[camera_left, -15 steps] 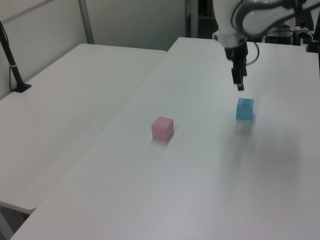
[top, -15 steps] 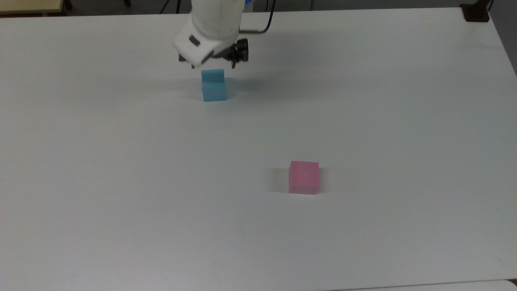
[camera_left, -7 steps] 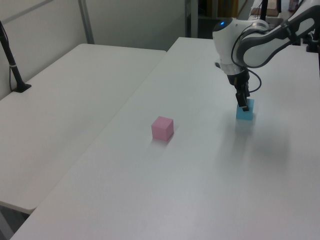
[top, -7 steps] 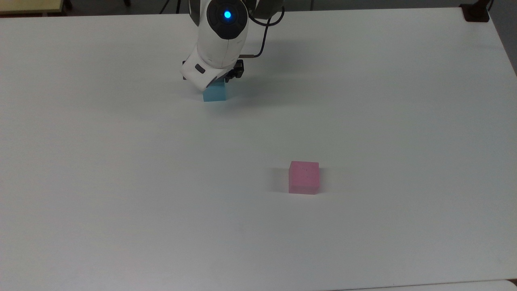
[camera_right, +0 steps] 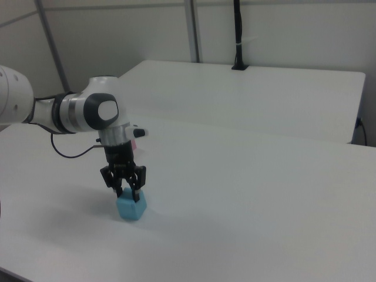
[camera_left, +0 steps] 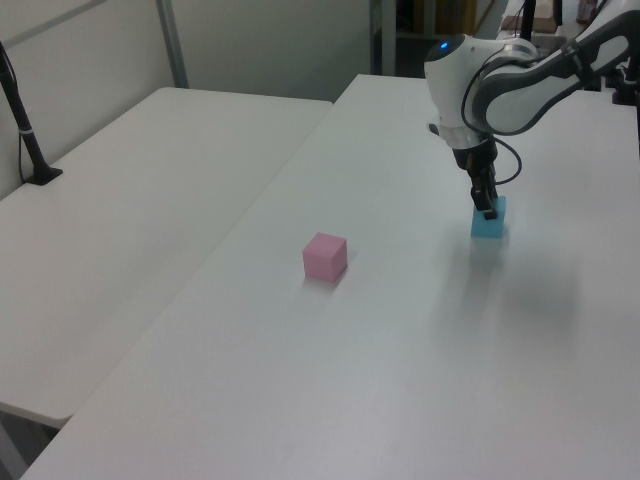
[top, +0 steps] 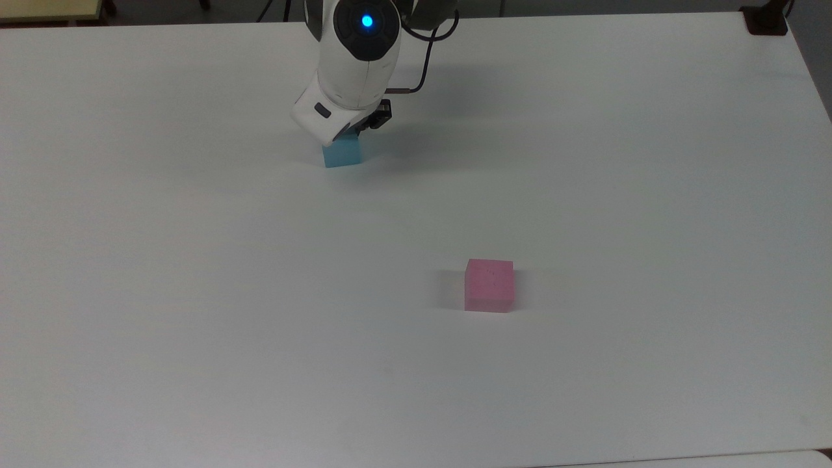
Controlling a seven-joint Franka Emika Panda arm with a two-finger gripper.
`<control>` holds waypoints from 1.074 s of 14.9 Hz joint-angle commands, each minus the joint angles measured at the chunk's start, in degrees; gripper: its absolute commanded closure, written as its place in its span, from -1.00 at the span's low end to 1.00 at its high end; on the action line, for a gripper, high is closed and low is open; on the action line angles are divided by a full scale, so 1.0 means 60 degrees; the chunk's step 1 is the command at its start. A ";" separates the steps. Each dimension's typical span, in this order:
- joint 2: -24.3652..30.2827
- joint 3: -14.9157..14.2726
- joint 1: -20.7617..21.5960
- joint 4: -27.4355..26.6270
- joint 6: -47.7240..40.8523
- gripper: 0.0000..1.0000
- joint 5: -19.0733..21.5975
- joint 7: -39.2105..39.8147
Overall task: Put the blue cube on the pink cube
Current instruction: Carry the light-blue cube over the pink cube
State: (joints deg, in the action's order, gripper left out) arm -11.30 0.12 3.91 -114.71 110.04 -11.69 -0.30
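Claw (camera_right: 124, 192) shut around the blue cube (camera_right: 131, 207), pink cube (top: 489, 285) well apart

A large white matte table (top: 195, 325) is filling most of the top view, and it is lying flat. In the left view a second white table (camera_left: 130, 200) is standing just beside it, at the left view's left, with a thin gap running between the two. A black pole with a flat black foot (camera_left: 30, 150) is standing on this second table near its far edge. In the right view the same kind of black pole (camera_right: 238, 35) is rising from the far white table (camera_right: 264, 100), before a pale grey wall (camera_right: 294, 29).
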 commanded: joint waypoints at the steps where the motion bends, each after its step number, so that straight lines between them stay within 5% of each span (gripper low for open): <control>1: 0.0228 -0.0035 -0.0037 0.1634 -0.0930 0.66 0.0626 0.0182; 5: -0.0283 -0.0035 0.0357 0.4217 -0.1787 0.49 0.1391 0.0212; 9: -0.2478 -0.0167 0.1411 0.6824 -0.1670 0.45 0.1612 -0.0445; 13: -0.3870 -0.0868 0.2641 0.7897 -0.0912 0.45 0.1611 -0.1192; 16: -0.4531 -0.0958 0.2849 0.8351 -0.0323 0.45 0.1597 -0.1618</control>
State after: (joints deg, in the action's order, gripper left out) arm -35.10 -3.75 19.58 -68.66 106.88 -2.71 -8.20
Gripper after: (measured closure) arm 0.480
